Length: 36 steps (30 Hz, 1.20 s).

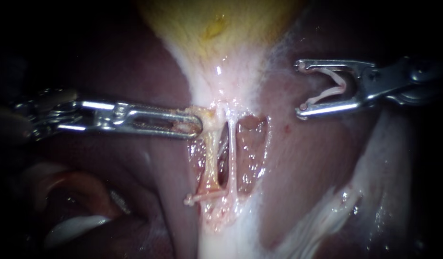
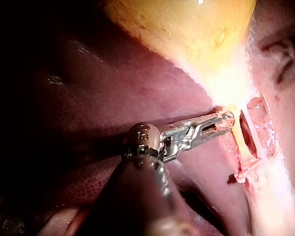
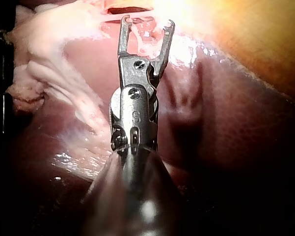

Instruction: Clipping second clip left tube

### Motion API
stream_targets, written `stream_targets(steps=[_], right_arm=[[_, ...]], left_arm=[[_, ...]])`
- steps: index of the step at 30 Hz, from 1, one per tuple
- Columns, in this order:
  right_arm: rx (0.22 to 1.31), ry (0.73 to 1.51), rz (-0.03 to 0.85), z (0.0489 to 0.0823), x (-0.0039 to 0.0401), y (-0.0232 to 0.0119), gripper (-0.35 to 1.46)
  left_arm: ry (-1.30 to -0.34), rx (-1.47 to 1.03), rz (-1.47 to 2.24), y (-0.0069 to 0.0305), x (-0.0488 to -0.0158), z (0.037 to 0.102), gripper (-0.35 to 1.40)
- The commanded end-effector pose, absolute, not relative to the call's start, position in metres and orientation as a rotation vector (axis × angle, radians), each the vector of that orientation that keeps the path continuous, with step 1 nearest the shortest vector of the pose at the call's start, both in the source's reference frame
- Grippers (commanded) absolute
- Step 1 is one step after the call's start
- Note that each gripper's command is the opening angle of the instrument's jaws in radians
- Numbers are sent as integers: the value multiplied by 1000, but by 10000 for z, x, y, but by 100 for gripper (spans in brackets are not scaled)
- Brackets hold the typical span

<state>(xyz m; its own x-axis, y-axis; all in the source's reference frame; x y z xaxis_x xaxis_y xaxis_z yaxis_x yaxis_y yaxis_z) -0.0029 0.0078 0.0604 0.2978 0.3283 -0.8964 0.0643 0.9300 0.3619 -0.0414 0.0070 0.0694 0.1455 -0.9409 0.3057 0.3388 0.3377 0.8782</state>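
Note:
The yellow gallbladder (image 1: 216, 24) narrows to a pale neck above two thin tubes in an opened window. The left tube (image 1: 211, 160) is yellowish and the right tube (image 1: 232, 158) is whiter. A pale clip (image 1: 202, 196) sits across the left tube's lower end. My left instrument (image 1: 197, 123) is shut on tissue at the top of the left tube, also seen in the left wrist view (image 2: 226, 120). My right instrument (image 1: 300, 88) hangs right of the tubes, apart from them. Its jaws stand wide, holding an open clip (image 1: 334, 88) between them (image 3: 146, 39).
Dark red liver (image 1: 111, 62) surrounds the window on both sides. White stringy tissue (image 1: 327, 216) runs along the lower right. A pale glistening fold (image 1: 73, 228) lies at the lower left, below my left instrument's shaft.

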Motion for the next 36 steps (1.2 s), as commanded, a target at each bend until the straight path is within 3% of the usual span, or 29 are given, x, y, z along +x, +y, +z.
stream_targets(steps=[1, 24, 36], right_arm=[[360, 1263, 180, 605, -29, 78, 50], [360, 1267, 170, 607, -28, 76, 50], [424, 1273, 193, 636, 14, 34, 49]], left_arm=[[-1019, 744, -1056, 70, -414, 694, -35], [-1029, 744, -1106, 91, -364, 622, -35], [-1030, 742, -1105, 90, -364, 623, -35]])
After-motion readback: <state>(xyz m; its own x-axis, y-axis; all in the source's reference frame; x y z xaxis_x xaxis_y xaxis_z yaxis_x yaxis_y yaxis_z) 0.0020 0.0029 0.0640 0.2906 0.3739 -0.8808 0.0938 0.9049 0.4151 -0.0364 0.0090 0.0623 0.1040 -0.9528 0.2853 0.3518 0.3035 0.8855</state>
